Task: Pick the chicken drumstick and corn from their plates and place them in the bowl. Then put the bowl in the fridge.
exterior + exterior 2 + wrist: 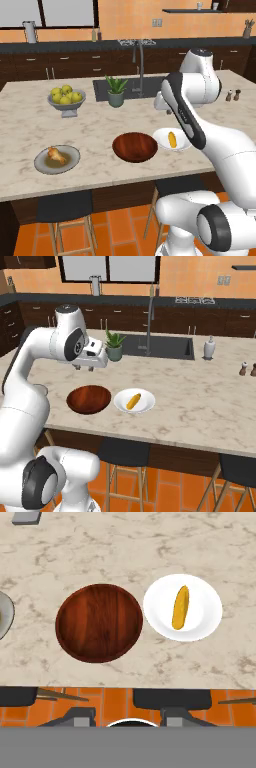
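**Hand high over bowl, both foods yet to be picked**

While the hand (pixel 84 368) hangs above the desk (pixel 30 130), over the wooden bowl (pixel 135 147), nothing sits btwn its fingers. Fingertips are dark and small in the right base view; how far apart they stand I can't tell.

Bowl looks empty, mid-desk near the front edge. Corn (pixel 180 607) lies on the white plate (pixel 210 614), just beside the bowl on its right in the hand view. Chicken drumstick (pixel 56 155) lies on the grey plate (pixel 71 163), well apart from the bowl to the left.

Handling, my guess:
- Corn: stiff, light, round, so likely to roll. Take it across the mid-section, fingers square to its long axis.
- Drumstick: lumpy, prob. uneven grip. Pinch the thicker middle, not the thin end.
- Bowl: wide and shallow, rigid. Grip at the rim wall, keep level w/ food inside so nothing slides out.

Fruit bowl (pixel 66 103) and potted plant (pixel 116 91) stand farther back, out of the way.
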